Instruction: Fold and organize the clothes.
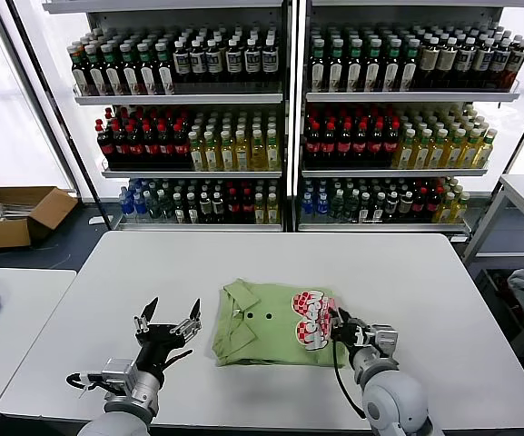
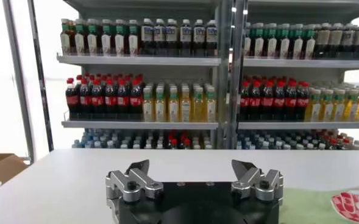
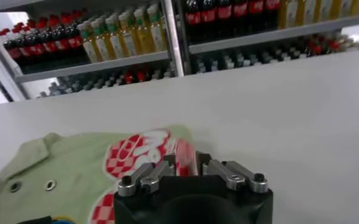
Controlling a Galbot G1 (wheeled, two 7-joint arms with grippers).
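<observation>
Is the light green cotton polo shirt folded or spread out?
Folded: the light green cotton polo shirt lies as a compact rectangle, sleeves tucked away, collar and checkered print on top.

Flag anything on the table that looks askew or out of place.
Nothing stands out. The green polo shirt lies folded in a compact block on the white table, slightly skewed to the table edge. The right gripper is at its printed edge; the left gripper hovers open beside it.

Bright, even daylight from blown-out windows (image 1: 16,109); soft shadows; the right wrist view seems slightly blurred.
</observation>
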